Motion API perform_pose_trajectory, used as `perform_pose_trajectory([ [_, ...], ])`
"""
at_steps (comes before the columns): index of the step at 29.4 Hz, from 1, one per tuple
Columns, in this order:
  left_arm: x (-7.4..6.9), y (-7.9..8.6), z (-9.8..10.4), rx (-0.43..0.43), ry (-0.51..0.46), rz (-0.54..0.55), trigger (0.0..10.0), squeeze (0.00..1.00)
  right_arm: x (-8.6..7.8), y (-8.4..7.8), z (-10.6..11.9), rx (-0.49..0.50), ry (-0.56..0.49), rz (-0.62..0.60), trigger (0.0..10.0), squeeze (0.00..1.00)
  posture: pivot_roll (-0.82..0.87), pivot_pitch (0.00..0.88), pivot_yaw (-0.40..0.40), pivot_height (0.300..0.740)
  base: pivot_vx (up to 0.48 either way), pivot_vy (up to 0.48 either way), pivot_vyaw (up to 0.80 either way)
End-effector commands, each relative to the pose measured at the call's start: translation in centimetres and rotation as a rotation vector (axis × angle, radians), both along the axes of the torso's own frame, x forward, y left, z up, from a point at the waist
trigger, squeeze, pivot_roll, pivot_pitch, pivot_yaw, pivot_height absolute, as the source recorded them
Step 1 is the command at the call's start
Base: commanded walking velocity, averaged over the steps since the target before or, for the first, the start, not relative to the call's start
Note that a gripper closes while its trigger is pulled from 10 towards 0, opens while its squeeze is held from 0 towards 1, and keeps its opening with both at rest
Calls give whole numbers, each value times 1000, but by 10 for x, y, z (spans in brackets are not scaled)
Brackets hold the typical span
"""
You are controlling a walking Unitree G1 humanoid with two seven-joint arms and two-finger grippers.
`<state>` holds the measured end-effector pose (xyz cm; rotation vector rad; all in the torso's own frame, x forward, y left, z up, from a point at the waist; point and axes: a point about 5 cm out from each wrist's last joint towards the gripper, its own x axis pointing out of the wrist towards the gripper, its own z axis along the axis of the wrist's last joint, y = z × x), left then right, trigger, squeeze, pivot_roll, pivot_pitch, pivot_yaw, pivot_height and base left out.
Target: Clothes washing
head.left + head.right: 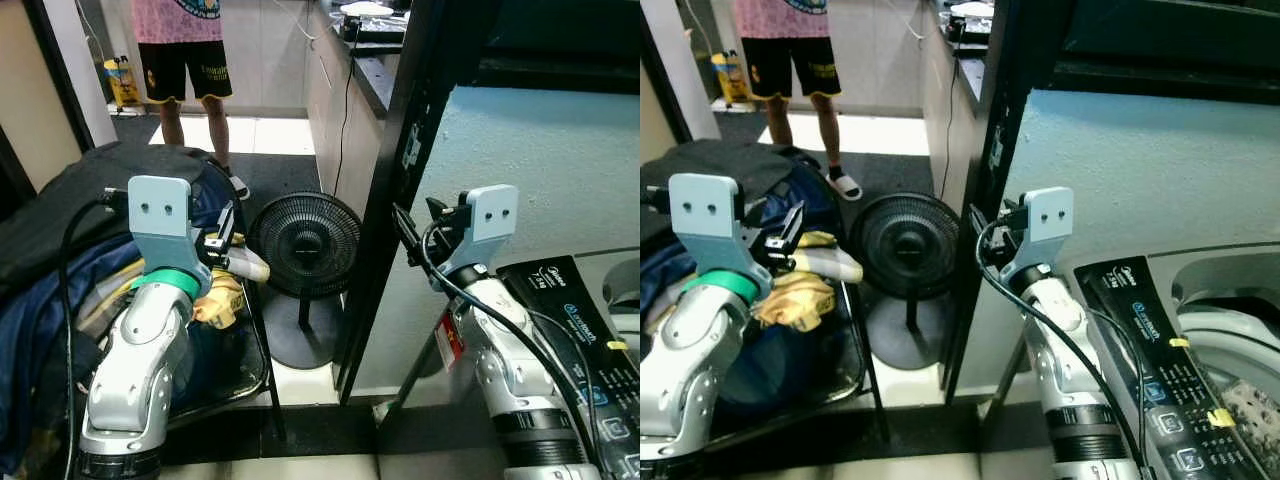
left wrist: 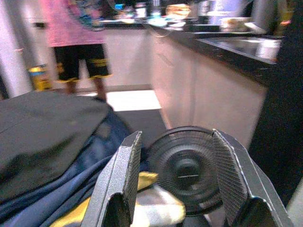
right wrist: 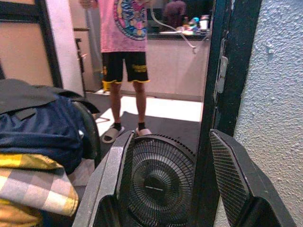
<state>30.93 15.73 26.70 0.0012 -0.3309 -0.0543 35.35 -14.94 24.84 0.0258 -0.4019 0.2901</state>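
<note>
Left eye view: left hand (image 1: 222,238) raised over a heap of clothes (image 1: 60,250), fingers (image 2: 124,175) spread wide apart with nothing between them. Heap piled on a dark-framed chair (image 1: 240,375) on the robot's left: a black garment (image 2: 42,137) on top, blue cloth (image 3: 38,130) beneath, a yellow checked piece (image 3: 33,189) at the near edge just below the left hand. Cannot tell whether the fingertips touch the cloth.

Right hand (image 1: 412,232) held up beside a black door frame (image 1: 400,140), fingers (image 3: 232,175) likewise wide open and holding nothing. Black floor fan (image 1: 305,245) standing between the chair and the door frame, near both. Washing machine (image 1: 1200,360) at the right, just beside the right arm, with a black control panel (image 1: 1145,340) along its near edge and the round tub partly visible. Pale blue rough wall (image 1: 540,170) behind the machine.

Further back, a person (image 1: 185,60) in a pink shirt, black shorts and sandals standing on a dark floor mat, next to a dark tabletop (image 1: 375,45) carrying kitchen things. Yellow bottle (image 1: 122,82) on the floor near the person's legs.
</note>
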Motion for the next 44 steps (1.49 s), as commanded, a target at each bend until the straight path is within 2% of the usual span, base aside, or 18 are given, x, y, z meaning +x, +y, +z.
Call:
perform_pose_trajectory([
  [1,-1,-1,0,3,4,-8,10000,0,0,-2,-3,15,6,-1,10000,0,16,46,-28,740,0,480,0],
  [12,-2,-2,0,4,-1,-10,10000,0,-2,0,-3,12,4,9,10000,0,17,44,-28,740,0,480,0],
  [15,-2,-1,0,21,-1,4,10000,0,-2,0,-3,13,5,10,10000,0,18,46,-29,740,0,0,0],
  [16,-1,0,0,22,6,19,10000,0,-1,7,-4,-66,-2,26,10000,0,16,49,-29,740,0,-480,800],
  [18,0,1,-1,18,11,26,10000,0,-2,10,-5,-98,-7,34,10000,0,16,50,-29,740,0,-480,800],
  [22,1,5,-3,0,24,49,10000,0,-2,14,-6,-104,-8,47,10000,0,18,55,-31,740,0,-240,800],
  [23,2,6,-3,-17,27,53,10000,0,-1,14,-8,-70,14,61,10000,0,19,56,-33,740,0,0,0],
  [32,1,10,-1,-26,18,69,10000,0,-2,15,-7,-78,8,81,10000,0,17,59,-39,740,0,0,0],
  [37,2,10,0,-23,4,71,10000,0,-2,15,-7,-78,8,81,10000,0,18,60,-40,740,0,0,0],
  [44,3,2,-10,-78,6,14,10000,0,-2,16,-10,-94,9,30,10000,0,11,64,-36,740,0,0,0],
])
